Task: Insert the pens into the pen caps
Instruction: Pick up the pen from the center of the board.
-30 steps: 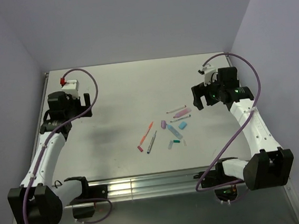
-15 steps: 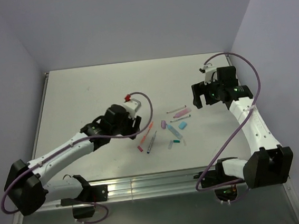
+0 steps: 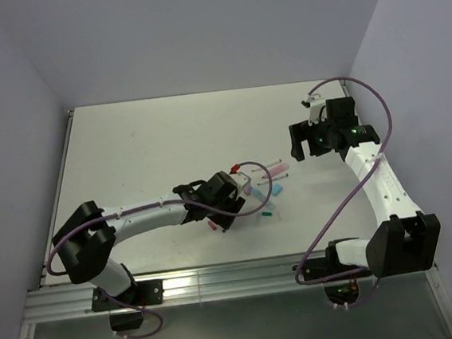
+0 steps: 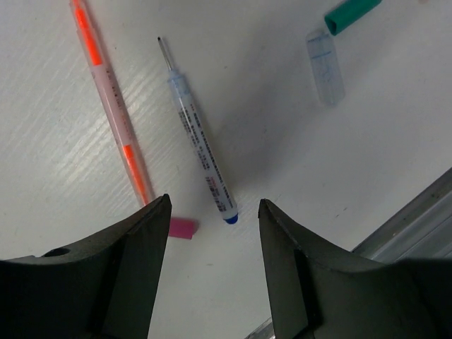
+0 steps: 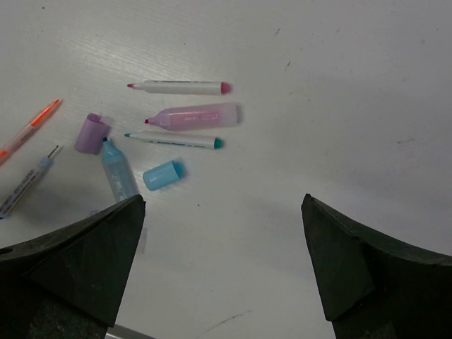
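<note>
My left gripper is open and empty, low over the left of the pen cluster. In the left wrist view it hovers just above the blue end of a whitish pen. An orange pen and a small pink cap lie beside it, with a teal cap and a pale cap farther off. My right gripper is open and empty, raised to the right of the cluster. The right wrist view shows a red-tipped white pen, a pink pen, a lilac cap and a light blue cap.
A metal rail runs along the table's near edge, close to the pens, and shows in the left wrist view. Lilac walls enclose the table on three sides. The left arm and its purple cable hide part of the cluster from above.
The left arm has swung from the far left of the table to the centre and come down over the pens. The right arm has barely moved.
</note>
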Robot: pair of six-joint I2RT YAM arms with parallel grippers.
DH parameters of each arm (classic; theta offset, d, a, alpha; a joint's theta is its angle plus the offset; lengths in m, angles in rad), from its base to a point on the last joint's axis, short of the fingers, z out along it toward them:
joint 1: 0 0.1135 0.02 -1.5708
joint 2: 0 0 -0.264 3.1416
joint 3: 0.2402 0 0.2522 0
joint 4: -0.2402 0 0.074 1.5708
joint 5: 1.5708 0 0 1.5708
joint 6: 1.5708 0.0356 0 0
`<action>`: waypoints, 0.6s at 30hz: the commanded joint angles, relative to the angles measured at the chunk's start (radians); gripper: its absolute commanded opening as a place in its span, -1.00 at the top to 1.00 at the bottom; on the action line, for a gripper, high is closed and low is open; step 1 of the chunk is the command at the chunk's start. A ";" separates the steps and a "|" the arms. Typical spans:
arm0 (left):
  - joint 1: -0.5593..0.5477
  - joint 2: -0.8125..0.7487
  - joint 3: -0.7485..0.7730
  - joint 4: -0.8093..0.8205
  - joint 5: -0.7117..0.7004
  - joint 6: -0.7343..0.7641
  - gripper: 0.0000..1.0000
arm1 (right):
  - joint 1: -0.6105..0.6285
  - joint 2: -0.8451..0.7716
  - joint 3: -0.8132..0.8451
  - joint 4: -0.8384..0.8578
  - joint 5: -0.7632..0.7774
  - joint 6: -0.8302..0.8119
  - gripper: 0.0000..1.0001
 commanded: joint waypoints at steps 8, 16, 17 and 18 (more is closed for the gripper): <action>-0.021 0.113 0.114 -0.032 -0.003 -0.041 -0.13 | -0.052 0.007 0.039 0.010 -0.014 -0.002 -1.00; -0.021 0.156 0.125 -0.032 -0.006 -0.050 -0.10 | -0.069 -0.015 0.013 0.009 -0.026 -0.028 -1.00; -0.023 0.158 0.123 -0.030 -0.005 -0.052 -0.10 | -0.071 -0.016 0.012 0.009 -0.024 -0.033 -0.99; -0.021 0.167 0.125 -0.032 -0.003 -0.053 -0.09 | -0.071 -0.016 0.010 0.009 -0.023 -0.034 -1.00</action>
